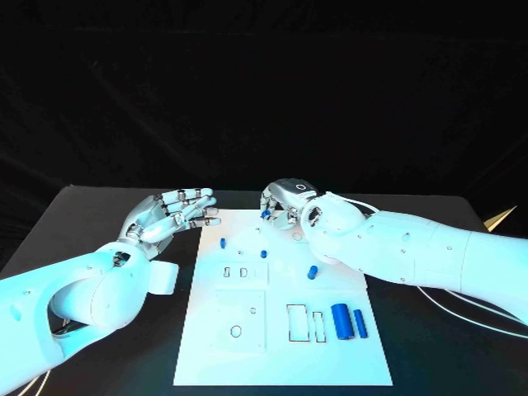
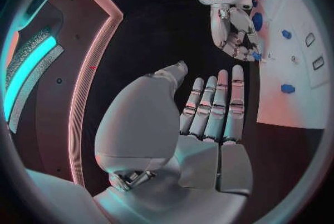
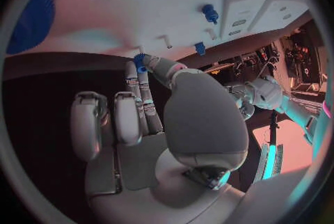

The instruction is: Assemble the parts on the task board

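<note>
Blue parts scattered on white task board, some upright.

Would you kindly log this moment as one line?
right hand: pinches blue part | left hand: open beside board

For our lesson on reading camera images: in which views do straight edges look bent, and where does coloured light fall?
Head view: the task board keeps straight edges, under a bluish cast on both arms. Left wrist view: the board's edge curves, and pink light tints the left hand. Right wrist view: the board edge bows above the right hand, with pink patches on the board.
</note>
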